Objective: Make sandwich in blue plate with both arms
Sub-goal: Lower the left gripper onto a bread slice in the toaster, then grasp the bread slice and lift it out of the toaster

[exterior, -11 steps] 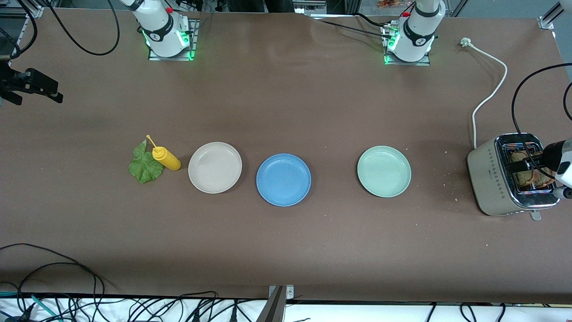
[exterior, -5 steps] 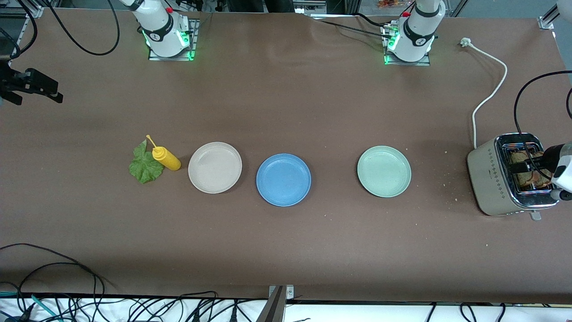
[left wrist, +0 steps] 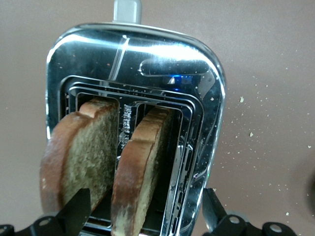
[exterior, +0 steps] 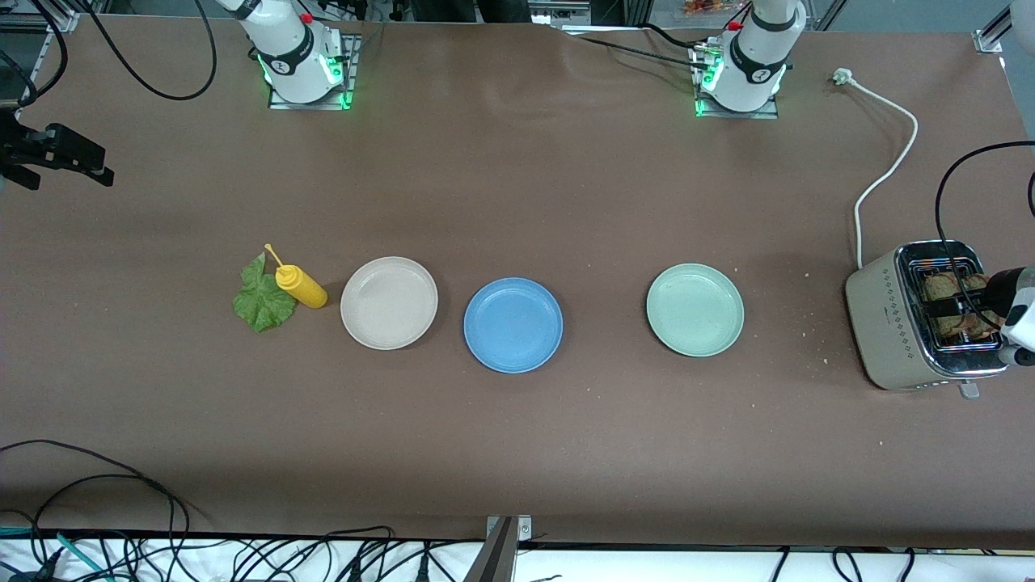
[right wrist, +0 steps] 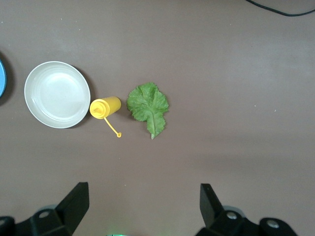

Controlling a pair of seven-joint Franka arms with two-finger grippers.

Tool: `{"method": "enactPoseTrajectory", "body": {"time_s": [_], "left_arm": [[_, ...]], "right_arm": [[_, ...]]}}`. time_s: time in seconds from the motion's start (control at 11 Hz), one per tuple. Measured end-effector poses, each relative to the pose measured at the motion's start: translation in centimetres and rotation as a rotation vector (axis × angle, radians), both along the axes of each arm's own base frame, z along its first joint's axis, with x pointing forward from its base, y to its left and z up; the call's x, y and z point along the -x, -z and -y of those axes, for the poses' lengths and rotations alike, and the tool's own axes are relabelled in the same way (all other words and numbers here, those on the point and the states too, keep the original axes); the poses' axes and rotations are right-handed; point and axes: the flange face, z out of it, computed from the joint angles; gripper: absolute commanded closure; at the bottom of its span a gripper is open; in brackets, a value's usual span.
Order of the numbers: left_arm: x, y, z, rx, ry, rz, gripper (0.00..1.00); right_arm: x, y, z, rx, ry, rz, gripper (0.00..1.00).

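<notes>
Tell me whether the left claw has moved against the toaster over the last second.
Yes. The left claw, open over the toaster and its two bread slices, has come down closer to the slots.

The blue plate [exterior: 513, 325] lies bare, open from above, with the beige plate [exterior: 389, 303] just beside it toward the right arm's end and the green plate [exterior: 694, 309] well apart toward the left arm's end. The lettuce leaf [exterior: 262, 300] is crowded by the yellow bottle [exterior: 300, 285] lying against it. At the toaster [exterior: 922, 317], two bread slices [left wrist: 110, 162] stand side by side in the slots; the left gripper [left wrist: 142, 216] hangs over them with fingers [left wrist: 76, 212] spread wide, and a black cable [exterior: 950, 242] crosses above. The right gripper [right wrist: 142, 209], fingers apart, is over bare table [exterior: 517, 453].
</notes>
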Motion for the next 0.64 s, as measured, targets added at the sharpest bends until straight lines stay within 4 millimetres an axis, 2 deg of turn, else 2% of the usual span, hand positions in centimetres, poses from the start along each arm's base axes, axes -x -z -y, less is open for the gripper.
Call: {"method": "enactPoseTrajectory", "body": {"time_s": [0.18, 0.36, 0.46, 0.64], "left_arm": [[-0.1, 0.4, 0.0, 0.003, 0.008, -0.003, 0.61], [-0.2, 0.2, 0.0, 0.002, 0.013, 0.003, 0.93], [-0.4, -0.1, 0.1, 0.002, 0.016, 0.008, 1.0], [-0.5, -1.3, 0.1, 0.006, 0.023, -0.002, 1.0]], "right_arm": [[0.0, 0.0, 0.0, 0.0, 0.0, 0.0, 0.0], [0.0, 0.0, 0.0, 0.0, 0.0, 0.0, 0.0], [0.0, 0.0, 0.0, 0.0, 0.0, 0.0, 0.0], [0.0, 0.0, 0.0, 0.0, 0.0, 0.0, 0.0]]}}
